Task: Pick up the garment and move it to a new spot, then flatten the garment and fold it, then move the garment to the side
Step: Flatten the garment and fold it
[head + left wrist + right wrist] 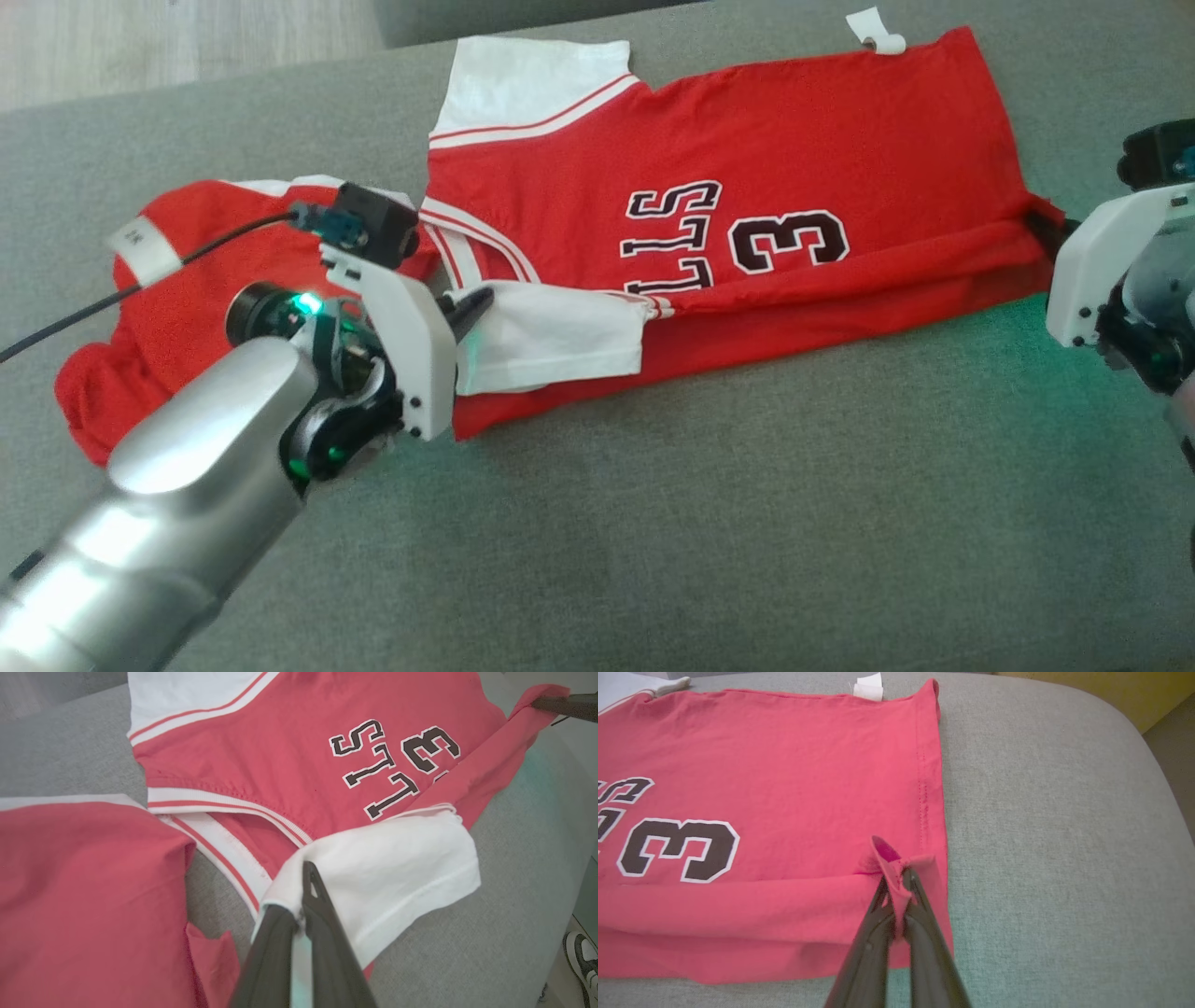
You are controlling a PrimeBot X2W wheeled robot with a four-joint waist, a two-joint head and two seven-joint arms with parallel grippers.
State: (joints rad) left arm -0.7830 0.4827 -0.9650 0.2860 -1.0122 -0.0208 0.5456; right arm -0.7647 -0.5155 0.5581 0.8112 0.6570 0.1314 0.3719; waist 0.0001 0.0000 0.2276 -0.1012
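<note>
1. head view: the garment (747, 215), a red jersey with white sleeves, dark letters and a "3", lies spread across the grey cushion (747, 541), with the collar end to the left and the hem to the right. the left gripper (474, 310) is at the near sleeve (560, 341), its dark tips against the white cloth. the right gripper (1044, 224) meets the near right corner of the hem. a long red fold runs between the two along the near side and covers the bottom of the letters. a second red cloth (159, 364) lies to the left, partly under the left arm, and a black cable (140, 285) with a white label crosses it.
2. left wrist view: the left gripper (306, 882) has its fingers pressed together on the edge of the sleeve (397, 868), with white cloth pinched between them. the striped collar trim lies just to the left of it. far to the right, a dark finger of the right gripper (560, 704) holds the red corner, and a red band stretches from the sleeve to it. a black and white shoe (581, 956) shows past the cushion's edge.
3. right wrist view: the right gripper (899, 882) is clamped on a small pinch of red hem at the near right corner, and the cloth stands up between the tips. the rest of the garment (784, 765) lies flat on the cushion (1064, 858). a white tag (868, 687) sits at the far end of the hem.
</note>
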